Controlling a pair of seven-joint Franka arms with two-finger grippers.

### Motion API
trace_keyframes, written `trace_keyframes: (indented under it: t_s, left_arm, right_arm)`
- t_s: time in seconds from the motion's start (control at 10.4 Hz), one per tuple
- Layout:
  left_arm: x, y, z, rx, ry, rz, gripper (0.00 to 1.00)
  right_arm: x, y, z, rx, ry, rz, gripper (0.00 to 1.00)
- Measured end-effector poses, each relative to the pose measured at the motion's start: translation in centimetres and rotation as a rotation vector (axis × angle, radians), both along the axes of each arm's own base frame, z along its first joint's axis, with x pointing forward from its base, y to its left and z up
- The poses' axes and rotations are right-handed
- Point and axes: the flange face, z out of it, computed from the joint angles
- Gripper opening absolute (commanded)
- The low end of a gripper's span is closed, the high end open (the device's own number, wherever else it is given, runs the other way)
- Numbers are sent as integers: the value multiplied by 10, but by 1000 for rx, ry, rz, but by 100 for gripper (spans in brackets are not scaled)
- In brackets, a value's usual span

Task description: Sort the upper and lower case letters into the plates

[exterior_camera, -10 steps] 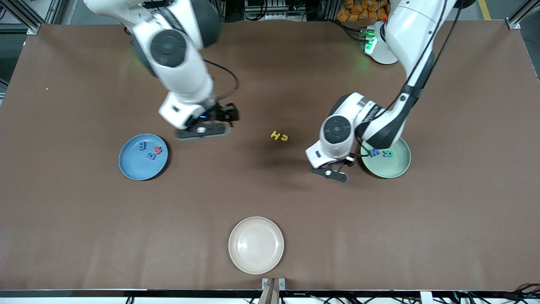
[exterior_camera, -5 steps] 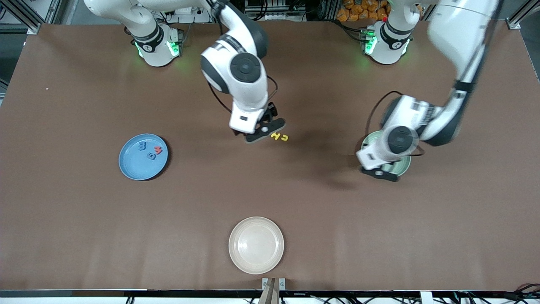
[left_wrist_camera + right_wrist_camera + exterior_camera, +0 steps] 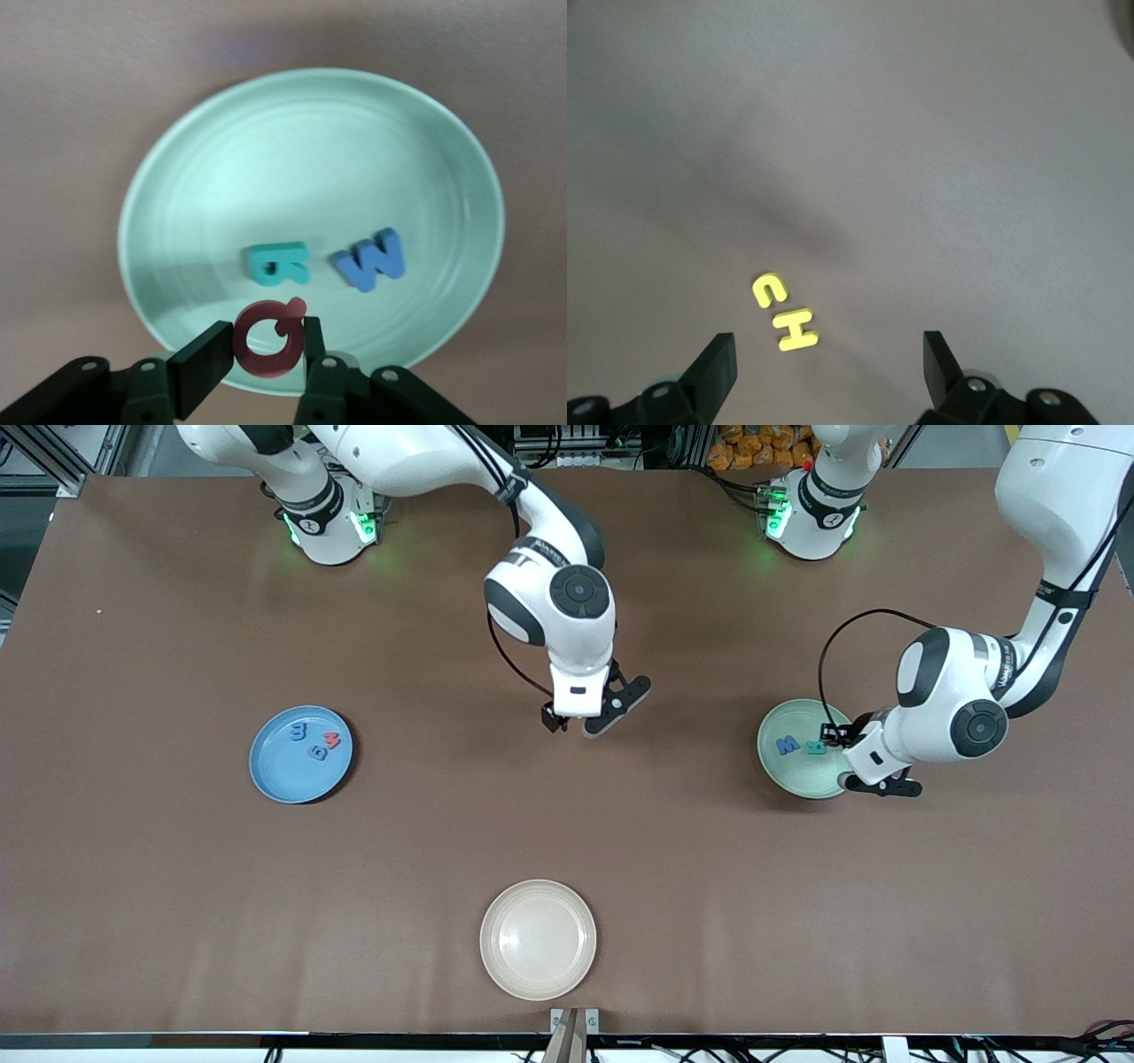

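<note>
While the left end effector (image 3: pixel 270 354) pinches a red Q (image 3: pixel 268 337) over the mint plate (image 3: pixel 780 775) holding teal R (image 3: pixel 278 264) and blue W (image 3: pixel 370 259), the right end effector (image 3: pixel 828 367), spread, hangs mid-surface over yellow C (image 3: pixel 768 289) and H (image 3: pixel 796 328).

A brown table (image 3: pixel 177 886) is filling most of the frame; a cream plate (image 3: pixel 538 939) is sitting at bottom centre, green light is glowing at the top.

The plate (image 3: pixel 301 755) bearing three letters (image 3: pixel 317 742) lies toward the right arm's end of the table (image 3: pixel 159 886), the plate (image 3: pixel 802 766) bearing two letters (image 3: pixel 328 262) toward the left arm's end, a third plate (image 3: pixel 538 939) near the table's front-camera edge, and two letters (image 3: pixel 784 313) mid-table.
</note>
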Motion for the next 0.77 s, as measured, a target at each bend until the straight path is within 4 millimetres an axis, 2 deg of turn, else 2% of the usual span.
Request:
trace_keyframes:
  t_s: [0.19, 0.29, 0.38, 0.48, 0.77]
  left_arm:
    - [-8, -8, -7, -6, 19, 21, 37]
    - [-14, -9, -12, -12, 32, 32, 48]
    - [-17, -9, -15, -13, 37, 35, 84]
    - [-18, -9, -16, -14, 37, 36, 100]
    - [-17, -9, -16, -15, 33, 37, 100]
  right_arm:
    - [-7, 10, -32, -7, 6, 46, 74]
    - [-12, 15, -50, -7, 9, 86, 74]
    - [-16, 19, -64, -9, 14, 114, 73]
    - [-22, 24, -72, -12, 18, 131, 71]
    - [-38, 35, -83, -31, 16, 173, 68]
